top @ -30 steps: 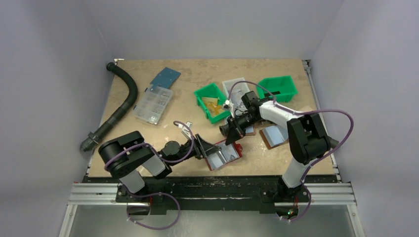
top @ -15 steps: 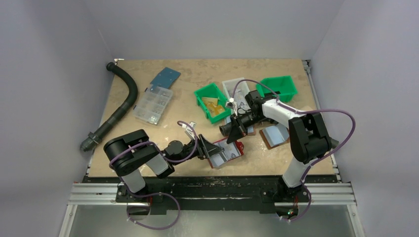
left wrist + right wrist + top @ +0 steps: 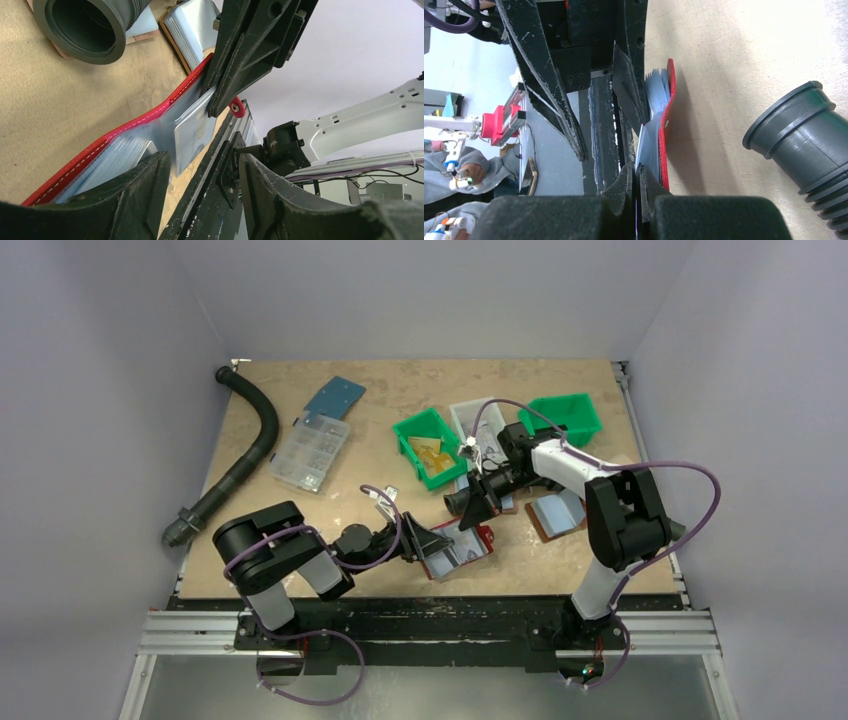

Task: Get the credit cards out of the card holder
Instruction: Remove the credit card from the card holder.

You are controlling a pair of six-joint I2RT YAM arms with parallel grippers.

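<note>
Two hands meet at the card holder (image 3: 462, 550), which is held spread open above the surface (image 3: 380, 390) near its front edge. Your left hand (image 3: 202, 165) is about half open, its fingers straddling the holder's near edge with no clear grip. The holder looks soft and floppy with slick pockets, so it will likely shift unless held. One pale credit card (image 3: 192, 132) stands partly out of a pocket beside the red tab (image 3: 237, 106). It looks thin, stiff and light, and is best pinched at an exposed corner. Your right hand (image 3: 636, 175) is closed on that upper edge.
</note>
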